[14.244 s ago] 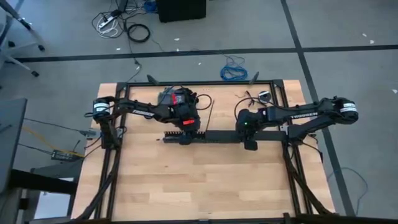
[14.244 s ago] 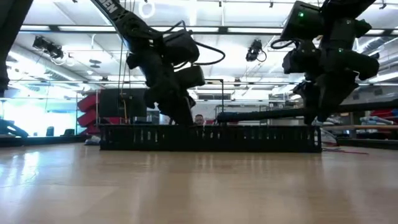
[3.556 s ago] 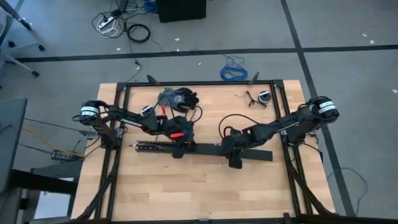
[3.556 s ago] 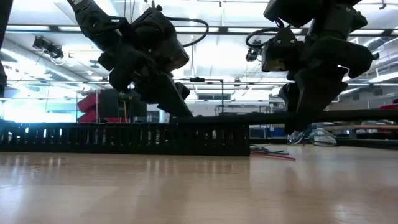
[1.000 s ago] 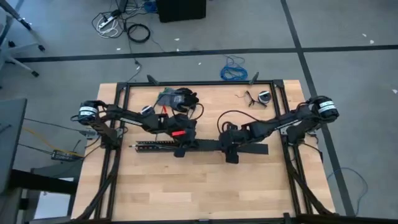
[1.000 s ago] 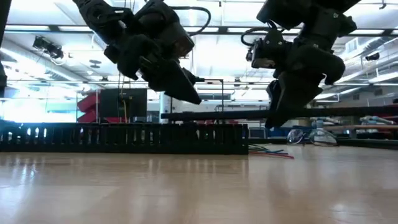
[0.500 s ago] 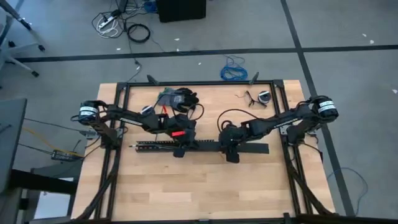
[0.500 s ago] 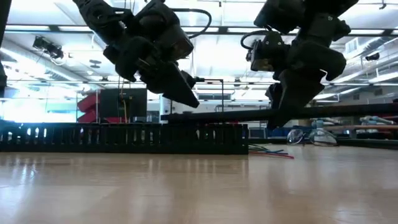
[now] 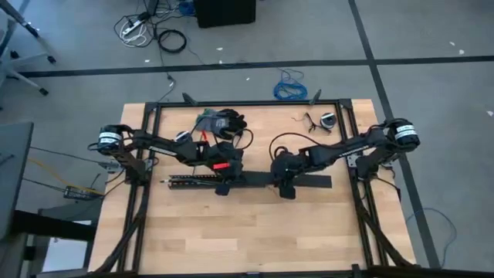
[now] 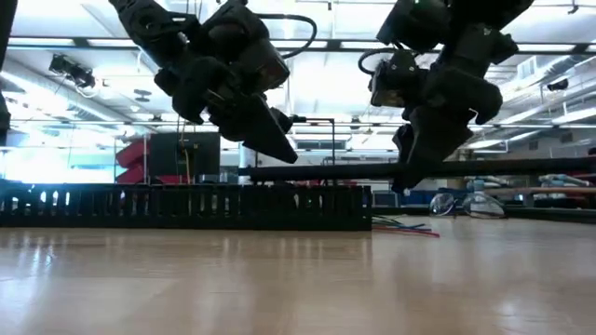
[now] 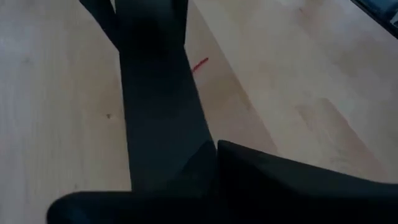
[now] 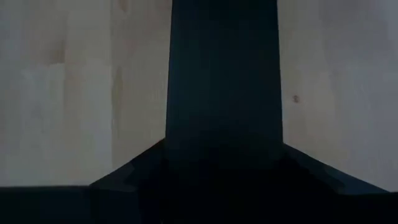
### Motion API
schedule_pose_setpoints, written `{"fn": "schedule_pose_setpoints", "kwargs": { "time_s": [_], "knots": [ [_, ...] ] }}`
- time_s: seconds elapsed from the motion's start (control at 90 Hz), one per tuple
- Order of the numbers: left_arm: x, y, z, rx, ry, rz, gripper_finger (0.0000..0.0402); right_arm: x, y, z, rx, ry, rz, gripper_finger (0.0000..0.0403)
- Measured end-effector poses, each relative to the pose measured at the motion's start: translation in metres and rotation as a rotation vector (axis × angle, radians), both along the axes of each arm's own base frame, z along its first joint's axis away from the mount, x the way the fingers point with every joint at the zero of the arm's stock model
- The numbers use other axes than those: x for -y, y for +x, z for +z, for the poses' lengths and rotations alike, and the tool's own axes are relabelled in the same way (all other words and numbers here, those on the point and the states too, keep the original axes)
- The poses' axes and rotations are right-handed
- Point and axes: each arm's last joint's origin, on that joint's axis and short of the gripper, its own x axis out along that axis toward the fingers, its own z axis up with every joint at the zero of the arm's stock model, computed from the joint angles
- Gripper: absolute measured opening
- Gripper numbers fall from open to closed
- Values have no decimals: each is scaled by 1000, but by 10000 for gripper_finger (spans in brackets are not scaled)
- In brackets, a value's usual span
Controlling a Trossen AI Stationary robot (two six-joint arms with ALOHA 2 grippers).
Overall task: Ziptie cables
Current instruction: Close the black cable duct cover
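right hand clamps strip (image 10: 466, 168) (raised)

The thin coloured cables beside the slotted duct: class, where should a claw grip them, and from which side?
Probably where the cables bunch near the end of the slotted duct, coming from straight above: they lie flat on the table and fan apart farther out.

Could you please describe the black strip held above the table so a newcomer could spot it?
On the wooden table, look mid-table between the left tool and right tool. The smooth black strip hangs level in the air; the slotted duct beside it lies on the table.
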Motion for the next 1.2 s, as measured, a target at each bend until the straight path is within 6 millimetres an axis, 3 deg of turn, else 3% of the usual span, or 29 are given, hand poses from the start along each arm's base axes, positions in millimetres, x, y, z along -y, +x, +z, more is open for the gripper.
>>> {"fn": "schedule_pose_setpoints", "kwargs": {
  "time_s": [0.211, 0.644, 1.2],
  "knots": [
    [0, 0, 0, -4, 0, 1, 12, 4, 0, 0, -3, 33, 20, 229],
    [0, -2, -3, -34, 7, 11, 12, 3, 8, -19, -43, 41, 55, 229],
    [-1, 3, -10, -28, 18, 1, 12, 4, 8, -15, -17, -11, 55, 229]
  ]
}}
